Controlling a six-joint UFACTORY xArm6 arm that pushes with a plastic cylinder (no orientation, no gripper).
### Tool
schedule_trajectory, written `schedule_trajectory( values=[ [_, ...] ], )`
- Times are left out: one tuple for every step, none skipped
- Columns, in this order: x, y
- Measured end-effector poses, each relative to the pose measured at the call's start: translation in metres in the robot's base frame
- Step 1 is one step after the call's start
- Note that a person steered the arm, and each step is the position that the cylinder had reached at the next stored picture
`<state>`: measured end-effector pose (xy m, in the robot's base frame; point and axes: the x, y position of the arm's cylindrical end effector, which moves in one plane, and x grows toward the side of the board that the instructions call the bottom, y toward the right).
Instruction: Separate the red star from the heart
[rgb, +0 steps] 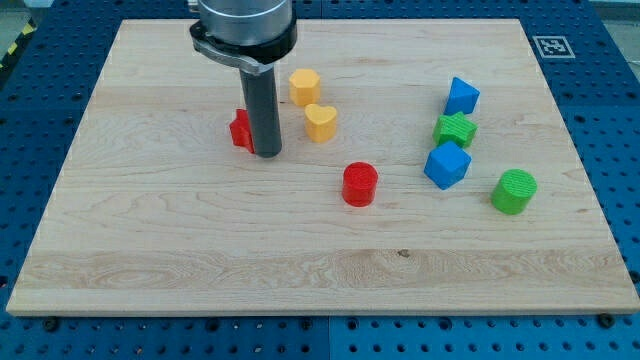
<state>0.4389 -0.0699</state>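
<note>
The red star (240, 130) lies left of the board's middle, partly hidden behind my rod. My tip (267, 153) rests on the board, touching the star's right side. The yellow heart (320, 121) lies to the right of the rod, apart from the star with a clear gap between them. The rod stands between the star and the heart.
A yellow hexagonal block (305, 87) sits just above the heart. A red cylinder (360, 184) lies below right of the heart. At the right are a blue block (461, 96), a green star (455, 130), a blue cube (446, 164) and a green cylinder (514, 191).
</note>
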Motion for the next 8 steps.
schedule_trajectory(
  values=[
    [0.0, -0.003],
    [-0.002, 0.006],
    [-0.031, 0.029],
    [-0.036, 0.036],
    [-0.036, 0.053],
    [-0.036, 0.069],
    [-0.031, 0.069],
    [-0.001, 0.069]
  ],
)
